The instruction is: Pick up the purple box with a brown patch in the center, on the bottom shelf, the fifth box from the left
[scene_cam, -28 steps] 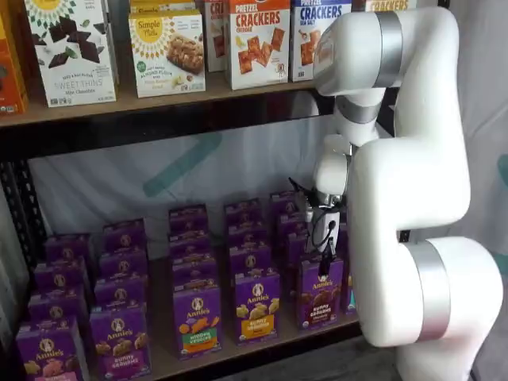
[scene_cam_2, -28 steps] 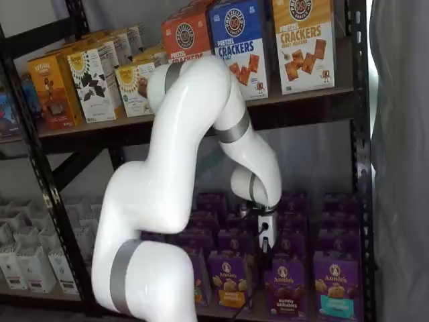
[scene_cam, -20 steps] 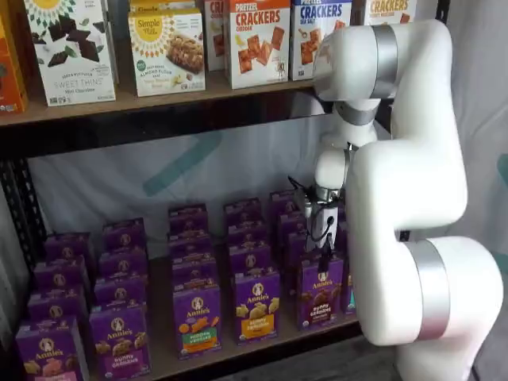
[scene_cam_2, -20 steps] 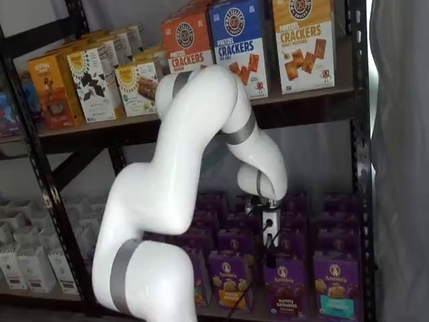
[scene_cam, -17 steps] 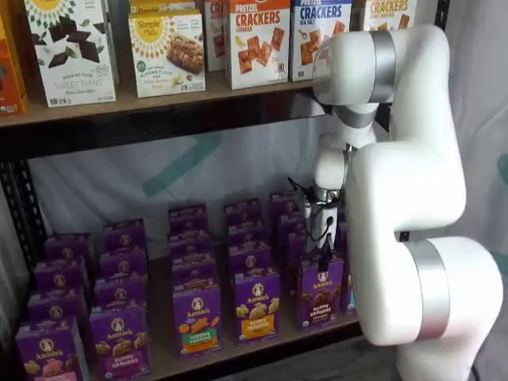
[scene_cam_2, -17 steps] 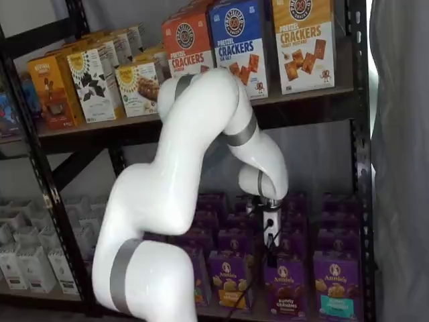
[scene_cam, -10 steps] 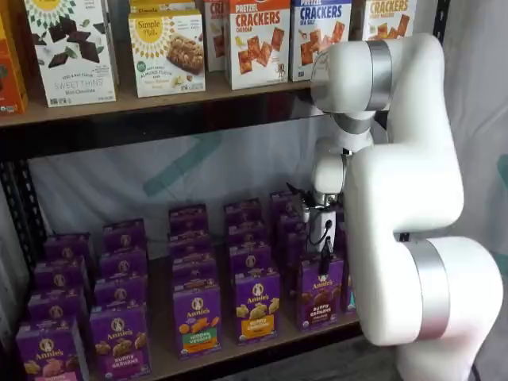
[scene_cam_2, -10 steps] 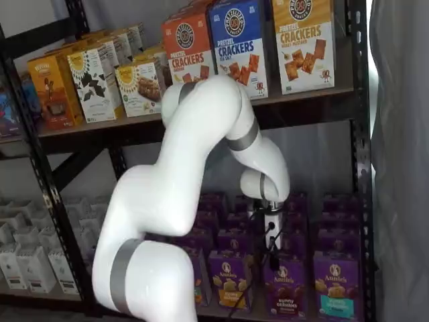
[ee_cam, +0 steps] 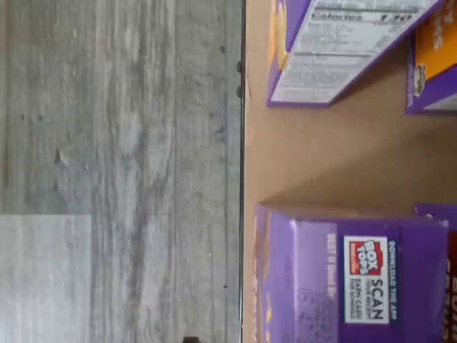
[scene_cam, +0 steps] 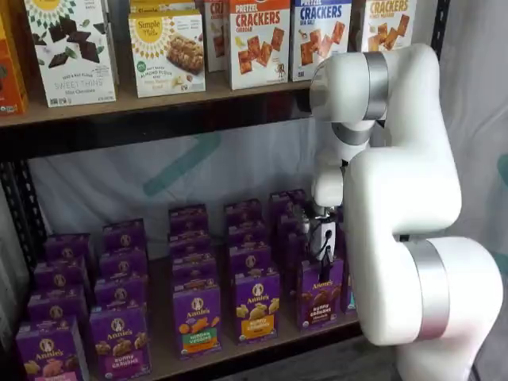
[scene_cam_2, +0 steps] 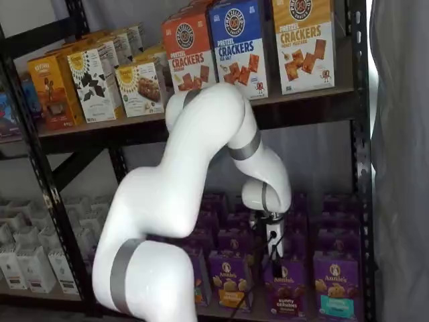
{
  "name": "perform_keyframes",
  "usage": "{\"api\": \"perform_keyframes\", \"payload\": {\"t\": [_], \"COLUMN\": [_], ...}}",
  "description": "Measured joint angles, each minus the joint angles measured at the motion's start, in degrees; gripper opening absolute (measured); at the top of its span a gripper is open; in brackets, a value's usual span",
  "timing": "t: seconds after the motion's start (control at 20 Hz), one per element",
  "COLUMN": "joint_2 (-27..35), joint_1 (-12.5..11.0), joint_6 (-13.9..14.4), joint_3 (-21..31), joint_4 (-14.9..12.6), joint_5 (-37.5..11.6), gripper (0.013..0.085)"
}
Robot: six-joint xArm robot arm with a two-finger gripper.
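Gripper (scene_cam_2: 273, 247) just in front of purple box (scene_cam_2: 287, 288) at the near edge of bottom shelf (scene_cam: 238, 350); finger spread cannot be told; aisles between columns narrow.

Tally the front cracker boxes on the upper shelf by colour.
Orange-red cracker box: 1
Blue cracker box: 1
Mustard-yellow cracker box: 1
Total: 3
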Motion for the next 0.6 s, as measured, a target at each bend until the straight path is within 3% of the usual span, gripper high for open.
{"api": "perform_keyframes", "payload": {"t": [0.4, 0.6], "joint_2": [2.6, 3.1], "joint_1": [-0.4, -0.4], "joint_6": [2.4, 1.8], "joint_3": [-0.5, -0.7], "joint_4": [-3.1, -2.5], "joint_5": [-3.6, -4.1], "gripper": [0.085, 0.085]}}
